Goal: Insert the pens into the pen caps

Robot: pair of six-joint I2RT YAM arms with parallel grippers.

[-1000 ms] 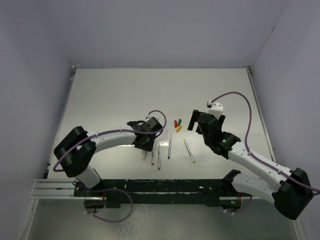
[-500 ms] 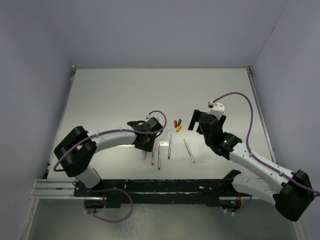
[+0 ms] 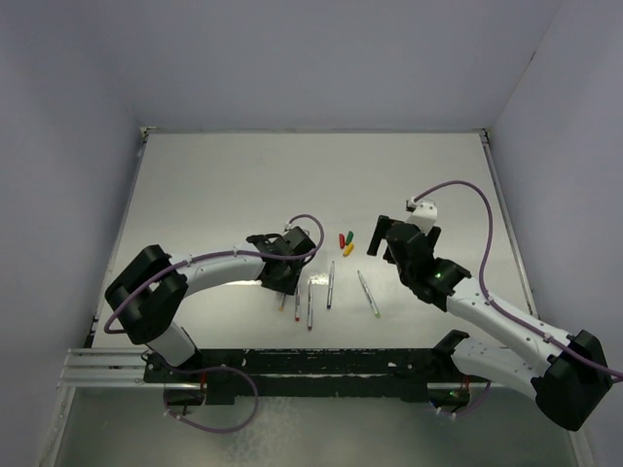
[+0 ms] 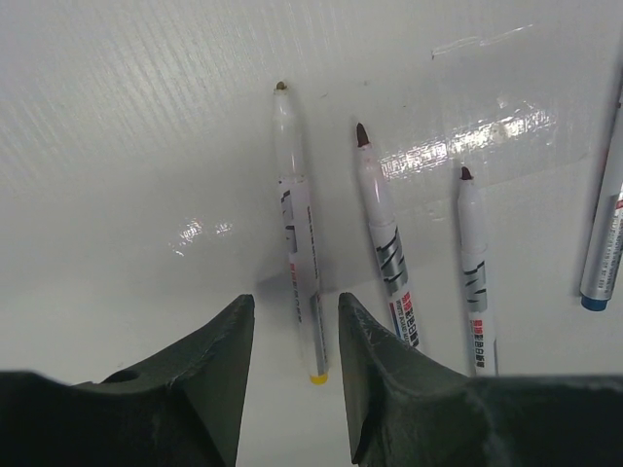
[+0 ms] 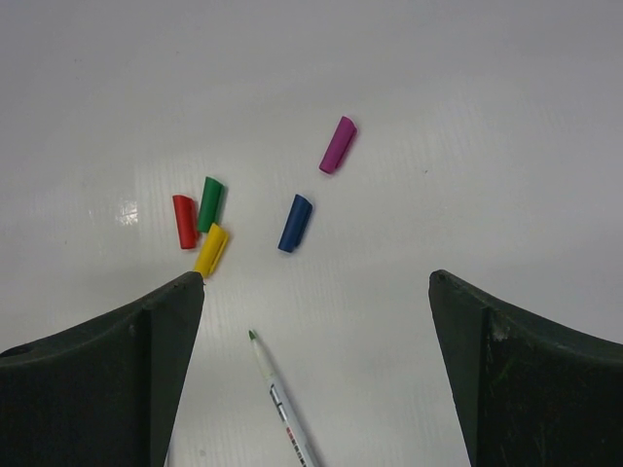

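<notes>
Left arm [image 3: 209, 265]: reaches from the near edge to mid-table, wrist over a row of pens.
Right arm [image 3: 492, 313]: reaches from the near edge to mid-table, wrist facing the caps.
Left gripper [image 4: 294, 304]: low over the table [image 3: 224, 185], jaws part open and astride one pen, with a gap on each side of it; it grips nothing.
Yellow pen [image 4: 297, 229]: flat on the table between the left jaws, yellow end near the gripper, tip pointing away.
Red pen [image 4: 382, 229]: just beside the yellow pen and roughly parallel to it, red tip away, near end hidden behind a finger.
Third pen [image 4: 474, 272]: just beside the red pen, dark tip away; I cannot tell its colour.
Blue pen [image 4: 605, 233]: at the edge of the left wrist view, blue end toward the camera, partly cut off.
Right gripper [image 5: 316, 282]: above the table, jaws spread wide, holding nothing.
Green pen [image 5: 280, 409]: flat between the right jaws in the wrist view, green tip toward the caps, well short of them and apart from the other pens.
Yellow cap [image 5: 211, 249]: nearest of the caps, lying by the right gripper's finger.
Red cap [image 5: 184, 221]: beside the yellow cap, seemingly touching it.
Green cap [image 5: 210, 202]: side by side with the red cap.
Blue cap [image 5: 295, 223]: alone, between that cluster and the purple cap.
Purple cap [image 5: 338, 144]: farthest out, well apart from the rest.
</notes>
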